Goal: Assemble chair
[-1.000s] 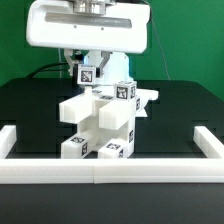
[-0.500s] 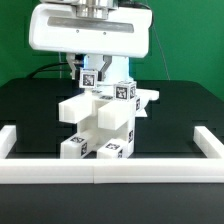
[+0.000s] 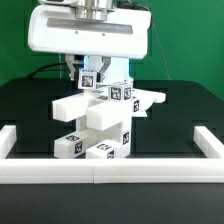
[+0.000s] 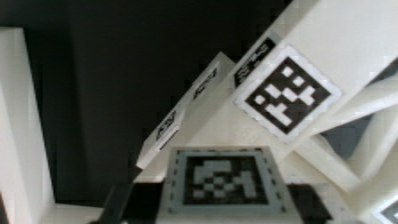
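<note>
Black table [image 3: 30, 105] fills most of the exterior view, matte and dark. White border rail [image 3: 110, 172] runs along the near edge, with short side pieces turning back at the exterior view's left [image 3: 8, 138] and the exterior view's right [image 3: 208, 138]. Green wall [image 3: 190, 40] behind the table. Dark cable [image 3: 50, 69] lies at the back, on the exterior view's left. Wrist view shows the same black surface.
</note>
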Controlling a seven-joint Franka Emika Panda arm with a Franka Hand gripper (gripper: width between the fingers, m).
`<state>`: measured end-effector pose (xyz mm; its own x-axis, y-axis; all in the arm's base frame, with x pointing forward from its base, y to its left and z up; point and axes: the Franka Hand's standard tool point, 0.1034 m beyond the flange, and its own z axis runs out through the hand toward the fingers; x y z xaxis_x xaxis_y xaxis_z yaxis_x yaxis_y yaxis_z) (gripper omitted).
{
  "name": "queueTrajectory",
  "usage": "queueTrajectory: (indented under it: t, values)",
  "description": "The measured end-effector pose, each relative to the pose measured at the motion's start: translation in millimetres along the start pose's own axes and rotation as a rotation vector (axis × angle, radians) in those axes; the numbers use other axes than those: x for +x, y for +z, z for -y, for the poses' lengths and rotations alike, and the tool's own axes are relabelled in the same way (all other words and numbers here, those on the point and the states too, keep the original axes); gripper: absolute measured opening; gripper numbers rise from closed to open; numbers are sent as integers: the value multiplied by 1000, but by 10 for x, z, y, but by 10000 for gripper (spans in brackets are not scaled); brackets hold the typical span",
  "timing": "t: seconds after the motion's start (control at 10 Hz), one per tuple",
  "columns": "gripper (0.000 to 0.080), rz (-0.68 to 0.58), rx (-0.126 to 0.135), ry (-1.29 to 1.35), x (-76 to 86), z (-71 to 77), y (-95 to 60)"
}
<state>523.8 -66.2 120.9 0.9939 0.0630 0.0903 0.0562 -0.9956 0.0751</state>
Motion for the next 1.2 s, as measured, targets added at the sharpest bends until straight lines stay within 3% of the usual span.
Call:
queueTrajectory:
  t: [0.4,1.2]
  values:
    - [282,2,-2,-7,-18,-22,17]
    - [282,-24,-31,-16,20,-31,76]
